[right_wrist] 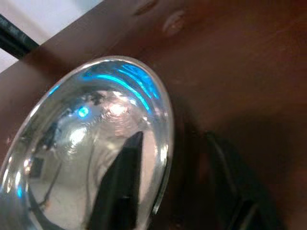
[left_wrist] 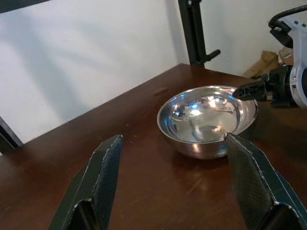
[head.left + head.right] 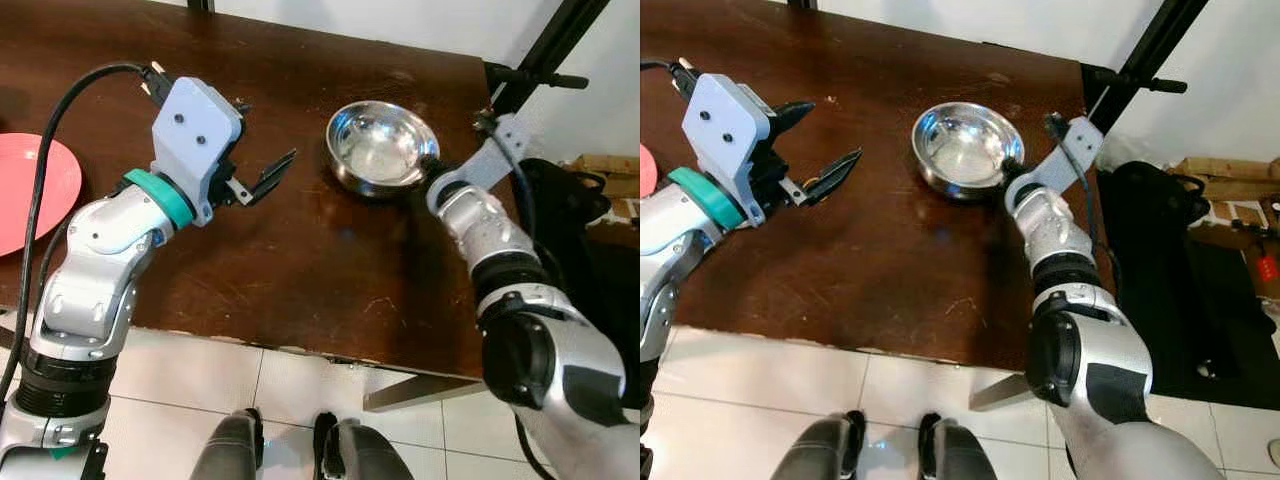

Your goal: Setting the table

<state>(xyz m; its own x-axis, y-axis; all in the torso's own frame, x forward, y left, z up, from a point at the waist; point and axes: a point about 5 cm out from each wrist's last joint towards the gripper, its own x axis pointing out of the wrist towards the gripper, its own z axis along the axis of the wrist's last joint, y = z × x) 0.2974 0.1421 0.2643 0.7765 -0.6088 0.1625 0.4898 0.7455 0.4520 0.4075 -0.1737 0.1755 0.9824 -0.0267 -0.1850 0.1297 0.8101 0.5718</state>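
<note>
A shiny steel bowl stands upright on the dark brown table, toward its far right part. My right gripper is at the bowl's right rim, open, with one black finger inside the bowl and the other outside, so the rim runs between them. My left gripper hovers over the table to the left of the bowl, open wide and empty, pointing at the bowl. A pink plate lies at the table's left edge.
A black metal stand rises past the table's far right corner. A black bag and cardboard boxes lie on the floor to the right. The table's near edge borders white tiles, where my feet stand.
</note>
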